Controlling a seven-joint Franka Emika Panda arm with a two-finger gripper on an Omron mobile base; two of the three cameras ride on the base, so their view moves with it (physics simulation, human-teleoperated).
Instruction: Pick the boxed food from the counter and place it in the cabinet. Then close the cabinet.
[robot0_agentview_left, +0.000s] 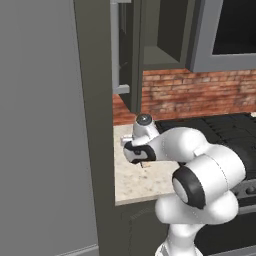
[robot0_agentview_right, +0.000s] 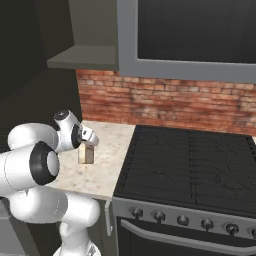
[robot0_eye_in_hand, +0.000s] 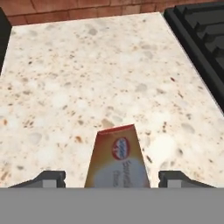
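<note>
A black ribbed stovetop (robot0_agentview_right: 192, 162) with a row of knobs along its front flanks the speckled beige bench (robot0_eye_in_hand: 87, 74) on one side, while a red brick wall (robot0_agentview_right: 170, 102) runs along the back. Overhead, the dark grey-olive cabinet (robot0_agentview_left: 165, 35) stands open, its door (robot0_agentview_left: 131, 55) swung out above the near end of the bench, beside a grey-framed unit with a black window (robot0_agentview_right: 195, 35). A tall dark panel (robot0_agentview_left: 95, 125) closes off the bench's other end. The small boxed food (robot0_eye_in_hand: 117, 159) stands upright on the bench, well clear of the stovetop, rust-brown with a pale face and a round logo near its top. The white arm's hand (robot0_eye_in_hand: 112, 179) is lowered over it, and in the hand view the two dark fingertips (robot0_eye_in_hand: 48, 178) sit on either side of the box with a visible gap on each side, neither clearly touching it; the jaws are parted around the box rather than clamped.
</note>
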